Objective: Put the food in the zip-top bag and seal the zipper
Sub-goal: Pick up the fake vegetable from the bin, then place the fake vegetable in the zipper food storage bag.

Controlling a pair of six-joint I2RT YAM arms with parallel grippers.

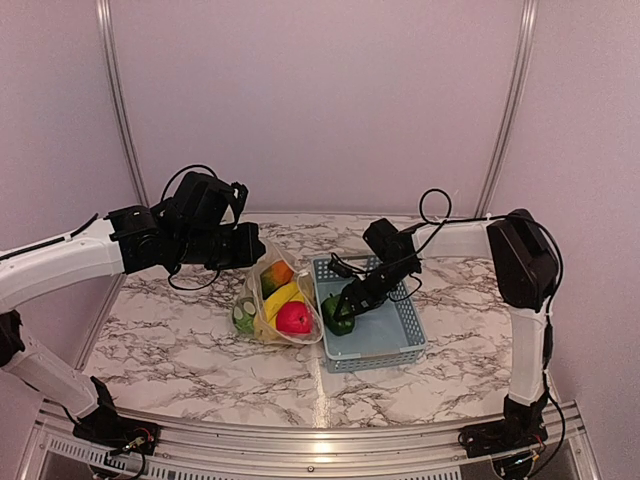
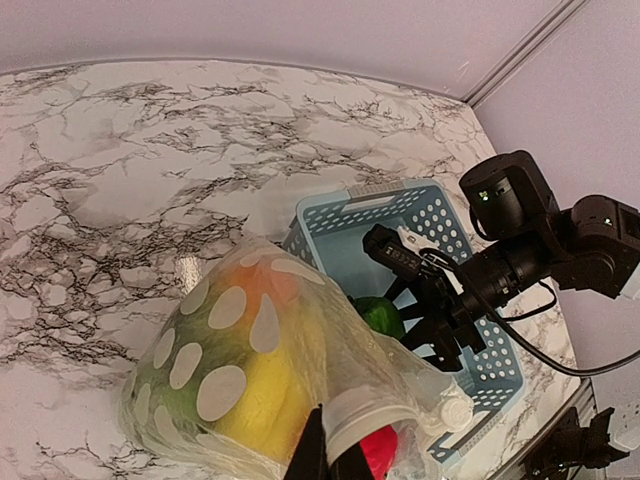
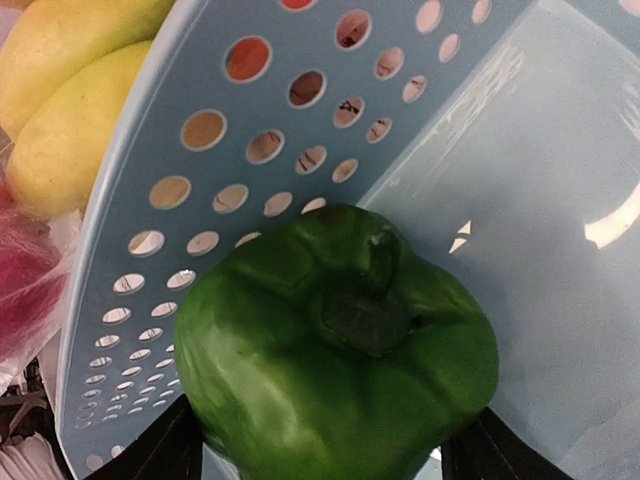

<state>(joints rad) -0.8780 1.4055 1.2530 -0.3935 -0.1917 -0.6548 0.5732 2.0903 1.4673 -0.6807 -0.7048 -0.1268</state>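
Nearest the arm bases, the light-blue basket [image 1: 378, 358] sits on the marbled worktop [image 1: 180, 360]. The green pepper [image 3: 340, 340] lies inside it, close against the perforated left wall. The right gripper [image 1: 347, 303] reaches down over the pepper with its jaws wide, one dark finger pressed to each flank and the stem facing the wrist camera, which reads as a grip across the widest part. The pepper looks like a light, hollow, rigid toy with a glossy skin, so it will likely be slippery. A hold across the broad shoulders, where the lobes give the fingers a seat, seems safer than one near the tapering base, where it could squirt out. Just left of the basket and touching its wall slumps the zip-top bag [image 2: 230, 370]. It already carries the pinkish-red apple [image 1: 294, 318], the banana [image 1: 283, 297], a dark green piece [image 1: 243, 318] and, farthest back, the mango [image 1: 278, 272]. The film is thin and floppy, will crumple under any push, and keeps no mouth of its own. The only firm place to take it is the thicker clear band at the rim, probably the zipper [image 2: 385, 405]. At the bag's far upper edge the left gripper [image 2: 328, 458] is clamped tight on the plastic, holding that side up. The opening looks narrow for the bulky pepper.
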